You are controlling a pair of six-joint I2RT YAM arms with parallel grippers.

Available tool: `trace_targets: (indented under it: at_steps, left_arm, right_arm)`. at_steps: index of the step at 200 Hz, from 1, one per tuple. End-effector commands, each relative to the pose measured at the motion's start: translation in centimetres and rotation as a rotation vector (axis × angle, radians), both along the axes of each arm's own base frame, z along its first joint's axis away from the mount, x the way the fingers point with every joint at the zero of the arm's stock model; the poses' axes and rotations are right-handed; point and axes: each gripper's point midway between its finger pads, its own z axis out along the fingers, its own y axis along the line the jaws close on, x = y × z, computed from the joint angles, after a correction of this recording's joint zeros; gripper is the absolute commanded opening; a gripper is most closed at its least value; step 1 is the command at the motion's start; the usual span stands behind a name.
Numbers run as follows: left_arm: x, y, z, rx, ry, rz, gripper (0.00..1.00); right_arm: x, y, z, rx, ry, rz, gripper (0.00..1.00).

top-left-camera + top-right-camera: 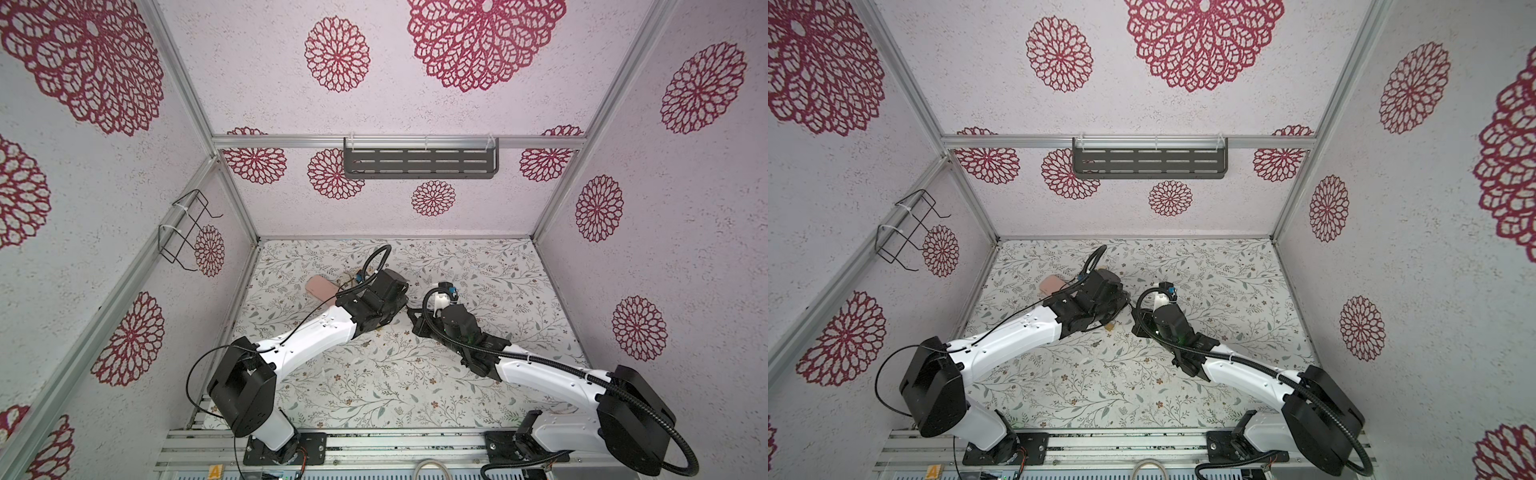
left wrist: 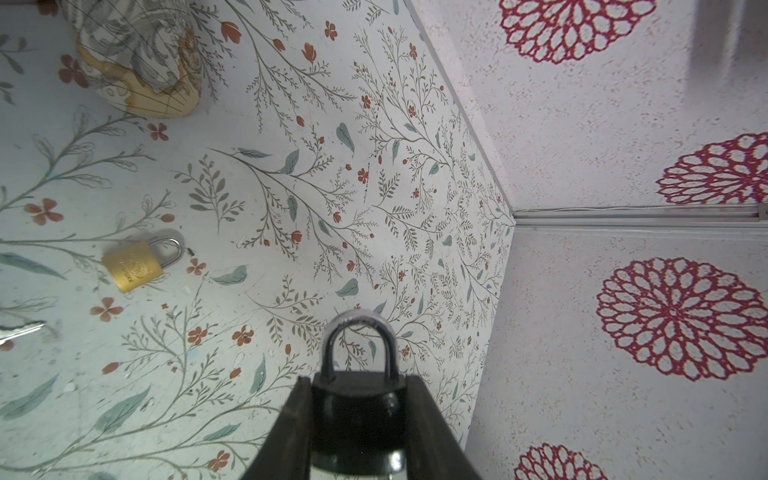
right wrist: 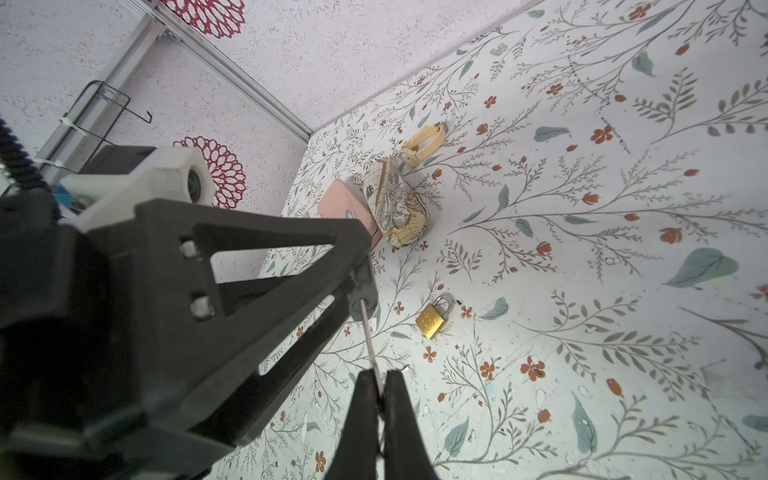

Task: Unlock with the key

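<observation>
Over the middle of the desk [image 3: 582, 291], the left hand [image 2: 356, 386] grips the black padlock [image 2: 358, 415] and the right hand [image 3: 379, 382] pinches the key [image 3: 369, 336], tip at the keyway [image 3: 362, 300]; next, I'd say, seat and twist it.

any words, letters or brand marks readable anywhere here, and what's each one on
"A": on the yellow tag at the front edge of the base rail, seen in both top views.
brass padlock: stamped marking on its body, too blurred to read.
patterned pouch: printed design only, no legible words.
black padlock: no text visible.
</observation>
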Motion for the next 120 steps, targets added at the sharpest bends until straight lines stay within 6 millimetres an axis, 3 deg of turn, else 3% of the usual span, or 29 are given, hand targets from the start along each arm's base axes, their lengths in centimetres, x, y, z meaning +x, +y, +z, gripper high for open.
trace_targets:
  at_steps: [1, 50, 120]
  left_arm:
    - [0.1, 0.2, 1.5, -0.02, -0.041, 0.018, 0.0]
    - [0.2, 0.3, 2.2, -0.033, -0.055, 0.028, 0.0]
    - [0.1, 0.2, 2.2, -0.037, -0.051, 0.024, 0.0]
  right_arm:
    - [0.5, 0.6, 3.3, 0.078, -0.064, -0.01, 0.0]
    - [0.5, 0.3, 1.3, 0.047, -0.012, -0.029, 0.0]
    - [0.8, 1.0, 2.8, 0.07, -0.047, -0.013, 0.0]
